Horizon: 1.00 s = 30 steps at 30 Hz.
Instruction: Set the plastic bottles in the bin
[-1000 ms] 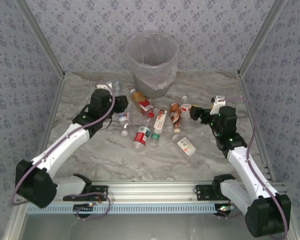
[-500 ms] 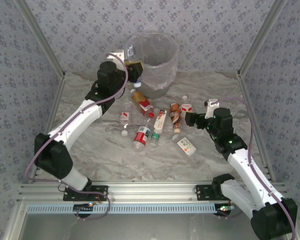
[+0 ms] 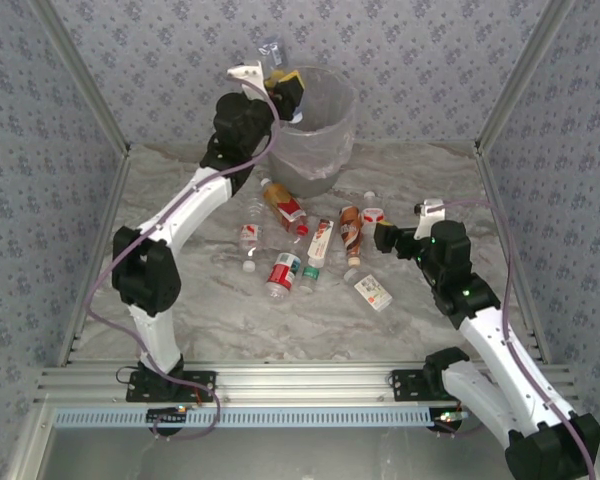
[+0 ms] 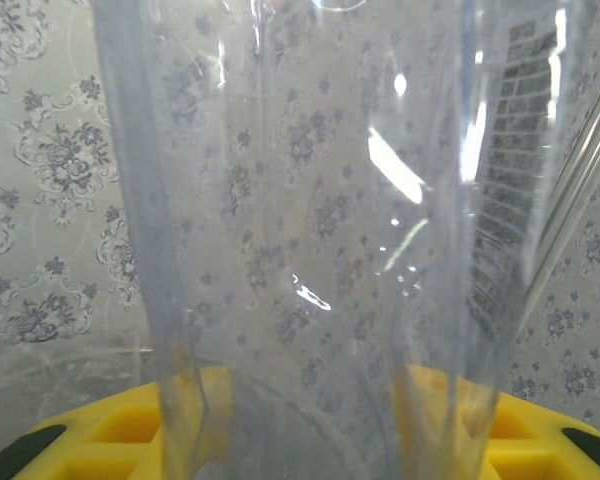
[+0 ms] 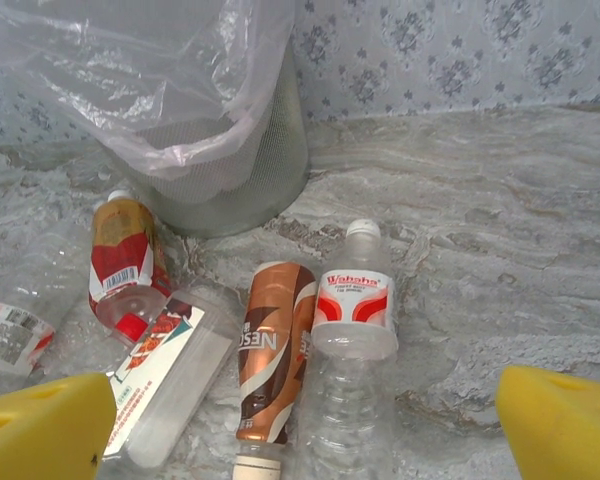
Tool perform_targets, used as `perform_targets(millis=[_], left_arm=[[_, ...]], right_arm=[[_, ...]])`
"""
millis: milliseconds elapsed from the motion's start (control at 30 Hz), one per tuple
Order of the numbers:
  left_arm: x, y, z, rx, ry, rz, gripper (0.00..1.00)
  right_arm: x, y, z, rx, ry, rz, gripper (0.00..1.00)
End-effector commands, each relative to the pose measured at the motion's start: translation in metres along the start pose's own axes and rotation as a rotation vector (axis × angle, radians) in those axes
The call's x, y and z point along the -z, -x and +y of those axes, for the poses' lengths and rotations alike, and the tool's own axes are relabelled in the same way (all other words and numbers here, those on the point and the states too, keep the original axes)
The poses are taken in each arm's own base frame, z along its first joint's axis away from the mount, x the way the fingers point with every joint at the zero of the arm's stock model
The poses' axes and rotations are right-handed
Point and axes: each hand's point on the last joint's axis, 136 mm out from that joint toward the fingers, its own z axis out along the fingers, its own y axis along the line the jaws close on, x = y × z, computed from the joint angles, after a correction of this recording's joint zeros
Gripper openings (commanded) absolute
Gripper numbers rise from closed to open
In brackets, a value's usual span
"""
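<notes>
Pinching clear bottle (image 4: 310,250), left end effector (image 3: 283,86)

A clear plastic bottle (image 4: 310,250) was seen as smooth and glossy; the round grey mesh bin (image 5: 252,185) was lined with crinkled translucent plastic film (image 5: 130,70); the marbled grey worktop (image 5: 540,200) was found matt.

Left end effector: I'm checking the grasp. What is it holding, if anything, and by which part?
A clear plastic bottle, pinched across its body between the yellow fingers; which end, I cannot tell.

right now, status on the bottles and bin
Left jaws shut on a clear bottle, high by the bin rim. Right jaws open near the brown bottle. No obstruction seen.
</notes>
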Motion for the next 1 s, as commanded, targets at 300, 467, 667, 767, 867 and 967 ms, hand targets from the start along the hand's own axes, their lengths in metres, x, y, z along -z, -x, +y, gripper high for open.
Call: perform_targets(millis=[300,467,667,767,867,967], left_arm=[[-0.037,-0.07,0.026,-0.025,0.116,0.291,0.32],[-0.042,-0.1,0.036,-0.015,0.134,0.381,0.32],[-0.043,-0.142,0.048,0.004,0.182,0.542,0.33],[-0.042,-0.155,0.052,0.01,0.198,0.597,0.35],[-0.04,-0.166,0.054,0.029,0.204,0.632,0.41],[-0.038,-0.17,0.052,0.054,0.2,0.647,0.5]], right_arm=[[0.017,-0.011,-0.015,-0.022,-0.076,0.005,1.0],[0.019,-0.015,-0.016,-0.02,-0.08,0.022,1.0],[0.019,-0.02,-0.017,-0.015,-0.086,0.042,1.0],[0.02,-0.021,-0.017,-0.011,-0.088,0.048,1.0],[0.02,-0.022,-0.019,-0.007,-0.096,0.054,1.0],[0.019,-0.024,-0.019,-0.005,-0.098,0.06,1.0]])
